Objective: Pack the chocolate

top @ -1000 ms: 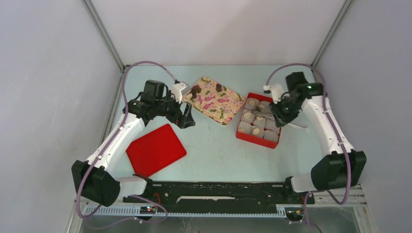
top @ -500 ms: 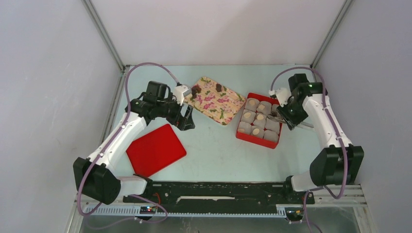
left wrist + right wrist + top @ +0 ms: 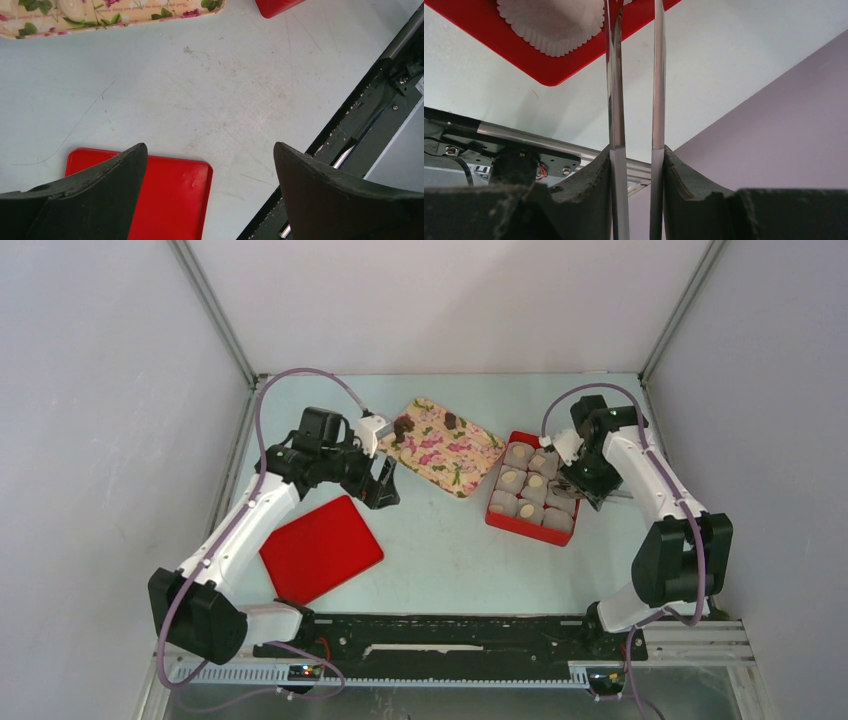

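Tweezers (image 3: 616, 75) held at the red box (image 3: 499, 35)
The right gripper (image 3: 636, 155) pinches them firmly, while the left gripper (image 3: 209, 150) hangs wide open and empty above the red lid (image 3: 170, 200). Dark chocolate (image 3: 403, 427) lies on the floral tray (image 3: 440, 455), and pale pieces sit in the box's paper cups (image 3: 554, 20).

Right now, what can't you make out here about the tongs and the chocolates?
- Tongs tips: right wrist view, cut off by the top edge; whether they hold anything is unclear.
- Same tips, top view: too small, merged with the right hand over the red box.
- Chocolates in cups: top view, too small to count surely.
- Floral tray: left wrist view, mostly cut off by the top edge.
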`<act>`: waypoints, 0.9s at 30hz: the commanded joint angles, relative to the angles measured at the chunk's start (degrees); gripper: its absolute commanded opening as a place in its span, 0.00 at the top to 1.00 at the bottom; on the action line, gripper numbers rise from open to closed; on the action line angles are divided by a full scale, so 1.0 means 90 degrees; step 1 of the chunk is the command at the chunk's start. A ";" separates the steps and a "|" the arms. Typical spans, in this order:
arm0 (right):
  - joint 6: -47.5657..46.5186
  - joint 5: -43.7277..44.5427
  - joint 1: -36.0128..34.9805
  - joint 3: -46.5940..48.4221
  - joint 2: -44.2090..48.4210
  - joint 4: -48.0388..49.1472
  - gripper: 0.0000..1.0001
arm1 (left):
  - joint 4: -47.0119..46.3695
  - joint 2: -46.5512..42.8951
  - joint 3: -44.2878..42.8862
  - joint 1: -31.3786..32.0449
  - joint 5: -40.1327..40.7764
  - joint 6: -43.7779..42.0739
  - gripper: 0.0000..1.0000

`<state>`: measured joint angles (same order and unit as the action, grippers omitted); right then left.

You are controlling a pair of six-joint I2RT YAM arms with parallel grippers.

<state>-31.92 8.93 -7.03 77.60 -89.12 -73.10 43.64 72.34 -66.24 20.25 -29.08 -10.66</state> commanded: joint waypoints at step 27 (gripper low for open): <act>0.0825 -0.2725 -0.0326 0.2099 -0.0298 0.1588 0.56 | -0.0164 -0.0577 -0.0112 0.0035 0.1023 0.0085 0.00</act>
<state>-28.36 -5.63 -7.75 95.37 -89.21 -68.07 43.44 71.05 -66.24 20.29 -24.34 -10.52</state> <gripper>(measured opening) 0.443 0.996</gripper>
